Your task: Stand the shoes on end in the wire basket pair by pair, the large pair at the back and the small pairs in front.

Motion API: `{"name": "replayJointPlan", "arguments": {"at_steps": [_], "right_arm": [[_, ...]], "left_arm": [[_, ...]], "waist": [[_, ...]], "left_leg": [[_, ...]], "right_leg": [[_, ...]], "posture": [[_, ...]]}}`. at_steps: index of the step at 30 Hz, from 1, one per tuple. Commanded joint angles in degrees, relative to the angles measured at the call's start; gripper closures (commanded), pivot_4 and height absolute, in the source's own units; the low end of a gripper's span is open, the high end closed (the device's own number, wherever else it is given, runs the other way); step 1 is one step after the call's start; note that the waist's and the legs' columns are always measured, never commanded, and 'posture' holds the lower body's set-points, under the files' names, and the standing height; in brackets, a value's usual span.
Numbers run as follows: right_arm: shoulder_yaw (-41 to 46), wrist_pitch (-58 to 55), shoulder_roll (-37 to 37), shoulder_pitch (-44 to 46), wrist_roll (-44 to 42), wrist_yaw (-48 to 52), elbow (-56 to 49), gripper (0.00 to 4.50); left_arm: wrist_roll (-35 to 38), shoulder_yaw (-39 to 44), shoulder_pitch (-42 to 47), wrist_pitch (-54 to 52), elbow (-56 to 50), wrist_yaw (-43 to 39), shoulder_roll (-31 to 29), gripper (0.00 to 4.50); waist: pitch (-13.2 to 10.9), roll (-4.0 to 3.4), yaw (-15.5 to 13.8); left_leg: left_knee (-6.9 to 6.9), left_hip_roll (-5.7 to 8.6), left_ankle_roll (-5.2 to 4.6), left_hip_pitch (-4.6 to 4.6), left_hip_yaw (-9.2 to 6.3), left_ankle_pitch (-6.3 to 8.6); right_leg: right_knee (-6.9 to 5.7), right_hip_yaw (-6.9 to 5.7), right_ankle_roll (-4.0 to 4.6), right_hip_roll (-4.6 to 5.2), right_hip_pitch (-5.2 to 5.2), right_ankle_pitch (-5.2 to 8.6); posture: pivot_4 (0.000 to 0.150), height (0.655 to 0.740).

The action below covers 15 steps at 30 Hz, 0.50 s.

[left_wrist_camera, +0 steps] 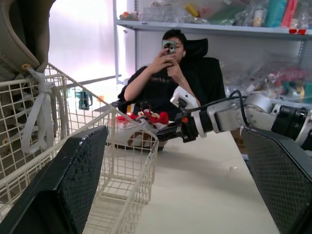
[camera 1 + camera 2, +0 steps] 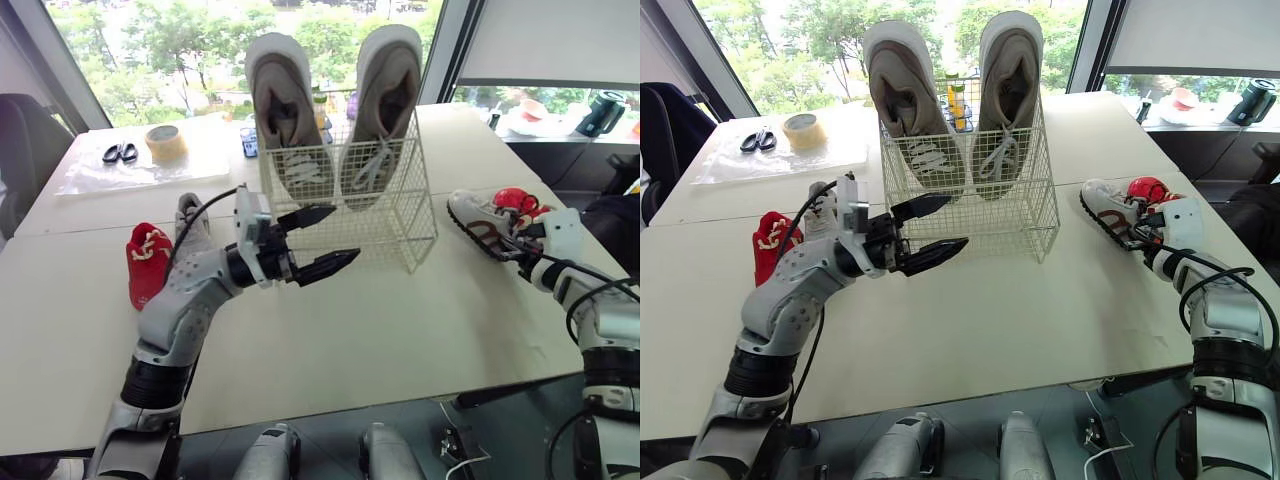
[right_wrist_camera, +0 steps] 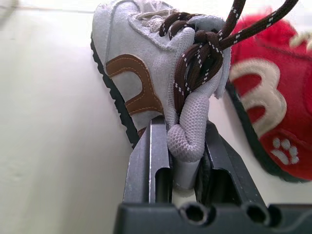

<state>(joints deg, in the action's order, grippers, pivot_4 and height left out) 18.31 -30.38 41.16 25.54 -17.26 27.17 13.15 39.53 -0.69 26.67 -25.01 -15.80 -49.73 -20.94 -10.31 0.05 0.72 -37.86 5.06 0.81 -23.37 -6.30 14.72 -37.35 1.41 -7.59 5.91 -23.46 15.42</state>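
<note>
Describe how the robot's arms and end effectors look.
Both arms are light grey shells with black ribbed joints. The left arm carries a black cable looping over the forearm; the right arm has several black cables. The left end effector has two black, pointed, textured fingers; the right end effector's are flat and dark.

Small grey shoe (image 2: 188, 215): you see little of it; the left forearm (image 2: 195, 285) covers its lower part.
Red shoe on the right (image 2: 515, 200): partly behind the grey-and-brown shoe (image 2: 472, 218); cropped in the right wrist view.
Small items (image 2: 248, 143) behind the wire basket (image 2: 400, 225): too small to identify.
</note>
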Motion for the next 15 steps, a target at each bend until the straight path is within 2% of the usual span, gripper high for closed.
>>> {"name": "replayJointPlan", "arguments": {"at_steps": [1,6,15], "right_arm": [[8.0,-2.2,6.0,2.5,-4.0,-0.3,-17.5,4.41],[9.8,-1.0,11.8,2.2,-6.1,3.7,-32.3,4.41],[1.5,15.6,19.1,4.0,-1.9,15.3,-42.9,4.41]], "left_arm": [[5.0,4.5,0.6,-3.5,-3.5,1.3,-2.2,0.0],[9.7,8.0,4.0,-7.4,-0.7,0.9,-4.9,0.0],[14.6,9.6,14.7,-16.4,10.6,-6.3,-11.7,0.0]], "waist": [[-0.1,-0.36,-0.1],[-0.1,-0.33,-0.2],[-0.1,-0.27,0.1]], "left_leg": [[0.0,0.02,0.0,-0.06,0.0,0.0],[0.07,-0.02,0.0,-0.04,-0.14,0.0],[0.05,-0.01,-0.03,-0.01,-0.1,0.02]], "right_leg": [[0.0,0.0,-0.01,0.02,-0.07,0.0],[0.05,-0.15,0.0,-0.03,-0.01,0.01],[0.09,-0.16,-0.02,-0.02,0.05,0.01]], "posture": [[0.15,0.74],[0.15,0.74],[0.15,0.74]]}}
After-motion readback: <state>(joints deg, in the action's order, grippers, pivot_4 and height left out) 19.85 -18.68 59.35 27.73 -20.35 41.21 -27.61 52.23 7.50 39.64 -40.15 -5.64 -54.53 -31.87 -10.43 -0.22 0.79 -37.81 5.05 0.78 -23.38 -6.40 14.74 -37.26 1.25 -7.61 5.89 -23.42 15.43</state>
